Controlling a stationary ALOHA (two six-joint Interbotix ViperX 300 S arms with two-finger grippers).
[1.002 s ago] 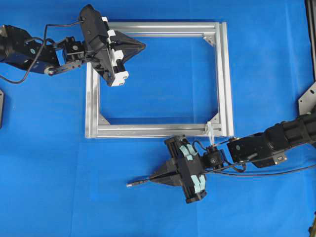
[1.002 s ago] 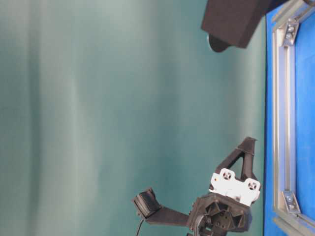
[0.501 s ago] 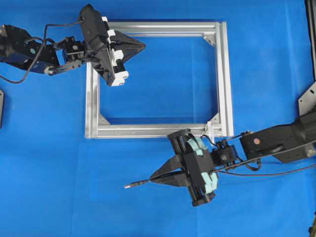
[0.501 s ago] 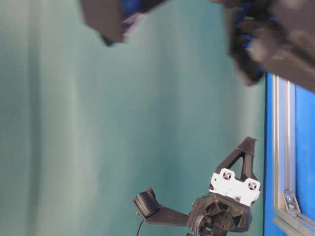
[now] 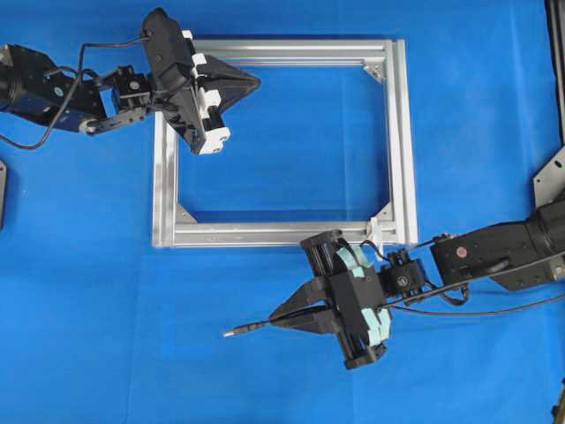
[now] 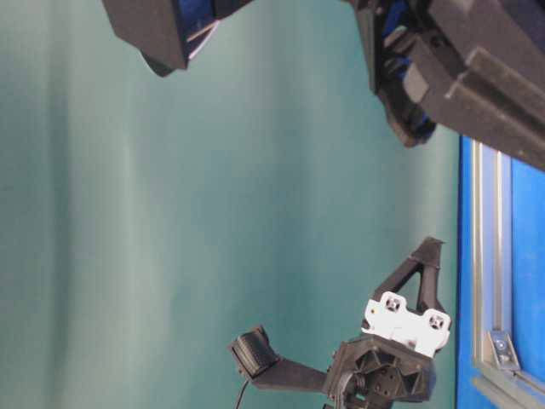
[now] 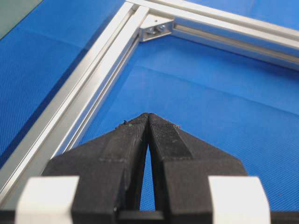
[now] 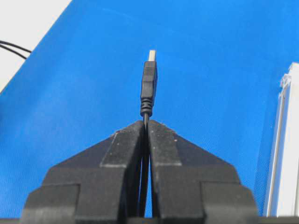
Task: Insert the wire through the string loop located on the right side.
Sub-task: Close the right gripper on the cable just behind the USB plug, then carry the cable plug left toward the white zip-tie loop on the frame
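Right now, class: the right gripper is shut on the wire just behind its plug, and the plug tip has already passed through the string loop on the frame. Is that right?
Not quite. The right gripper is shut on the wire just behind its plug, but the tip has not entered the string loop: in the overhead view it points away from the frame, over the blue mat.

Open blue mat (image 5: 115,291) lay ahead of the right gripper (image 5: 275,319) and the wire (image 5: 245,329) it pinched — nothing stood in that stretch. Behind it, the aluminium frame (image 5: 402,141) walled off the string loop (image 5: 376,231) at its lower right corner, while the left gripper (image 5: 254,83), jaws closed, hung over the far top-left corner.
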